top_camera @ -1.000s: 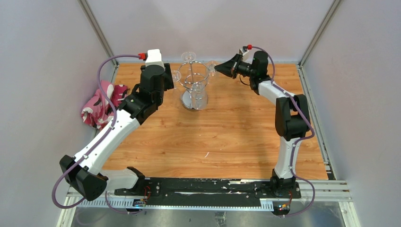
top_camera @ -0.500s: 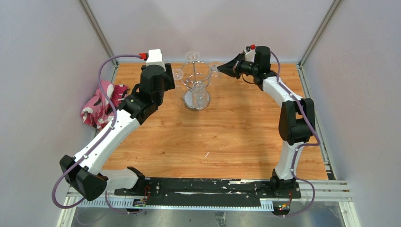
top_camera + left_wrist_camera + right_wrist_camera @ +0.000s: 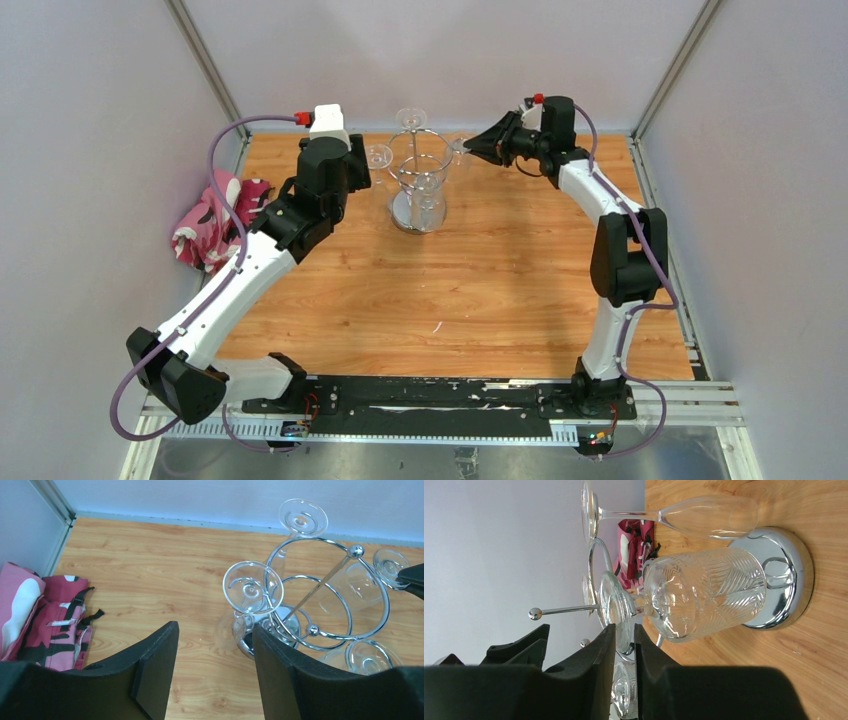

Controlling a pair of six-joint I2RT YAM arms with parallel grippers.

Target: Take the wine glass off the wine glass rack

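Step in hand: the grasp, no lift yet. The wine glass hangs upside down on the wine glass rack, which stands at the far middle of the desk. The stem passes through a wire ring at the top, with the foot disc above and the bowl mouth down near the chrome base.

Right end effector: comes in from the right, level with the rack top. The jaws stand narrowly apart with the rim of the glass's foot in the gap. Cannot tell whether they pinch it or only bracket it.

Left end effector: wide open and holding nothing, on the rack's left side. The foot of another hanging glass sits just ahead of its fingers, apart from them.

Next move, as I judge it: get a sure pinch on the foot or stem. Then draw the stem sideways out of its ring, keeping it level so the foot does not snag the wire, and only then carry it clear. The rack looks top-heavy with glasses, so a dragging pull could tip it.

Look of the glass: clear, with a broad bowl cut in a leaf-like pattern, a short stem and a plain round foot. It is much fuller than the slim glass beside it. Its edges are hard to read against the chrome.

A pink cloth lies at the desk's left edge, well apart.
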